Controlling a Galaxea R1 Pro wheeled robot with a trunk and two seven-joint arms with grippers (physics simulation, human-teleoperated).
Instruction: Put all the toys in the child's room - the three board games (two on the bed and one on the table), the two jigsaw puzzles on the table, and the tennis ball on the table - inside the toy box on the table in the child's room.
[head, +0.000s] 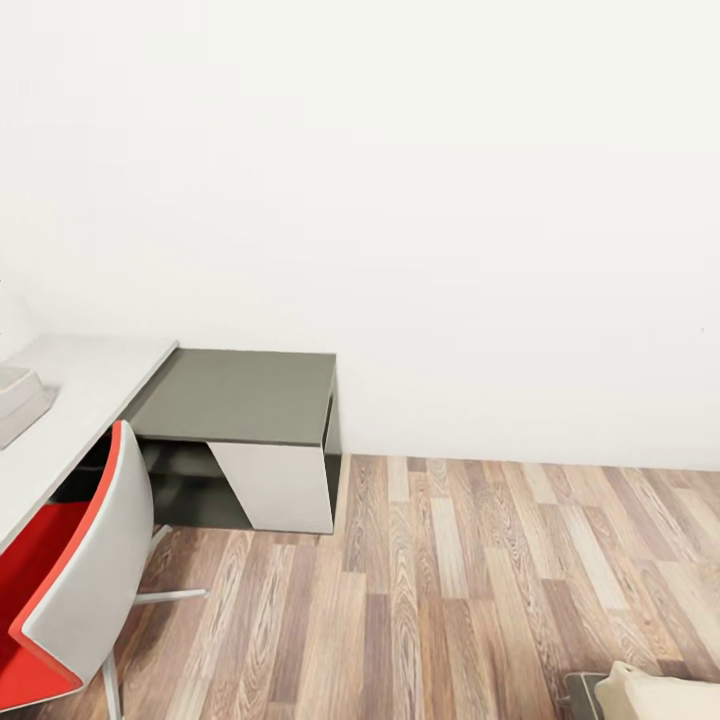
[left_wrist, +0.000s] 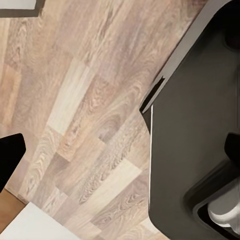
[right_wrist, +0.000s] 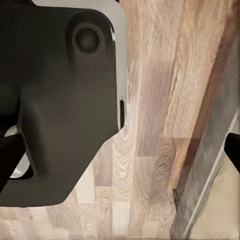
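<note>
Head view: the table runs along the left, pale top joined to its lower dark section. Toy box sits on the pale top, just a grey corner at the frame edge. Red-and-grey chair is drawn up at the table. No toys in sight; I am in transit.

Bed: a beige corner, far across the floor from the table.

Claws: both wrist views show my fingertips at the left and right edges, so I can tell that both are wide.

Handling, by judgement: game boxes light, stiff, slick card; grip a long edge. Ball soft, rolls.

Wrist views add floor planks and my dark base; the right one also catches a grey-edged beige panel, probably the bed.
</note>
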